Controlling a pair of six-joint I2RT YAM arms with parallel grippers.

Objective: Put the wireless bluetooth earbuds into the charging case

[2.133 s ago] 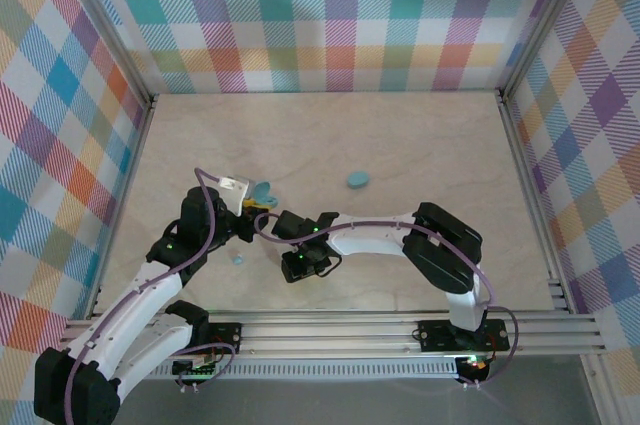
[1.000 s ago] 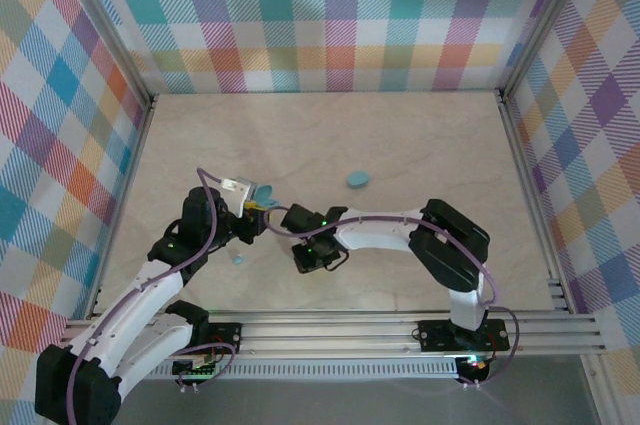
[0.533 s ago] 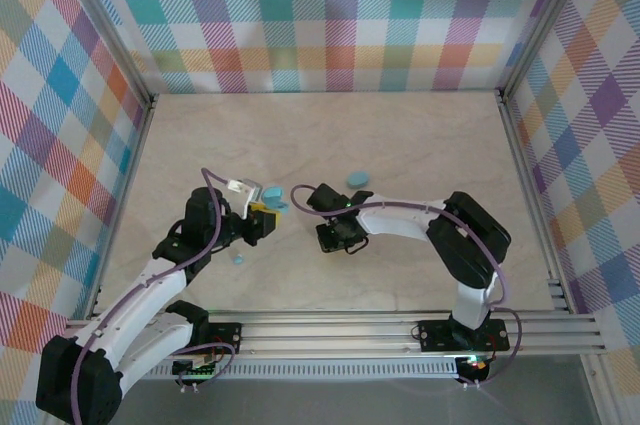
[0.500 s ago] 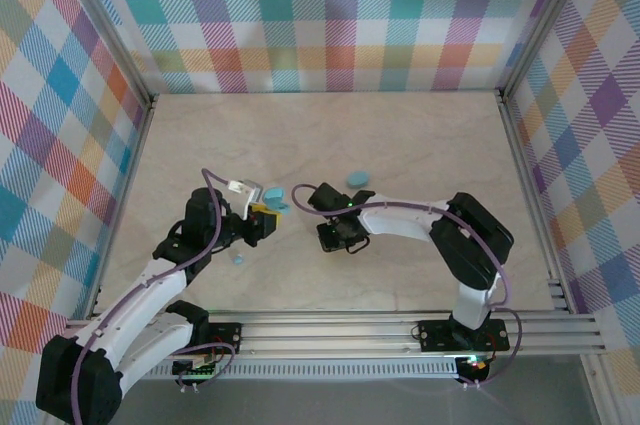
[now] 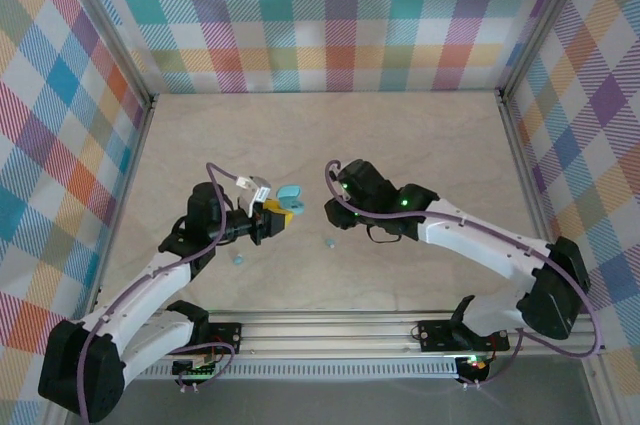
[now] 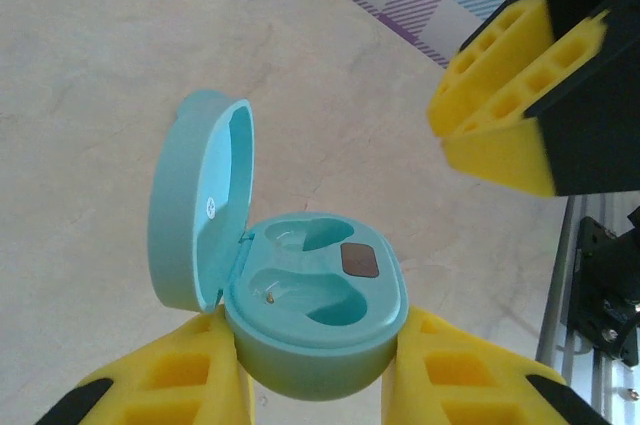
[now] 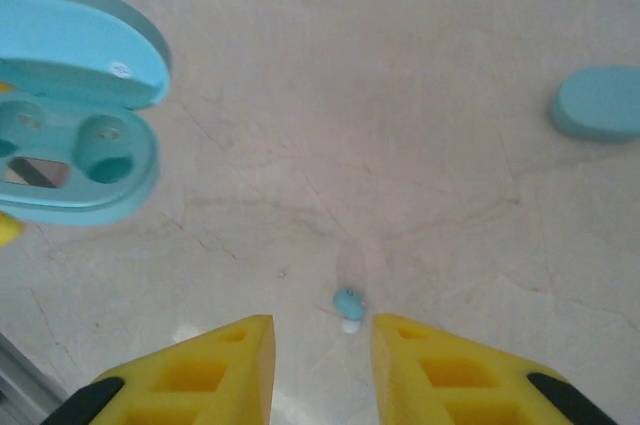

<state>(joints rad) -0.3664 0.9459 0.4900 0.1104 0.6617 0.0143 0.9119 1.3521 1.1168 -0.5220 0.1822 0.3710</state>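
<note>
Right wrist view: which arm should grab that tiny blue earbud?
Right. The right arm has its open jaws well above the earbud, in line with their gap. The left arm has its jaws shut on the open charging case, so it is busy.

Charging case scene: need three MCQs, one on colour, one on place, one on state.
1. What colour is the charging case?
A) red
B) white
C) light blue

2. Where is the earbud in the right wrist view?
A) inside the case
B) on the table below the right fingers
C) on top of the case

3. What state is the case that the left fingers hold?
A) lid open, both wells empty
B) lid shut
C) lid open, both wells filled

Answers:
1 C: shell and lid are light blue throughout.
2 B: it lies on the bare surface below the gap, touching neither finger.
3 A: the lid stands up on its hinge and no earbud sits in either well.
</note>
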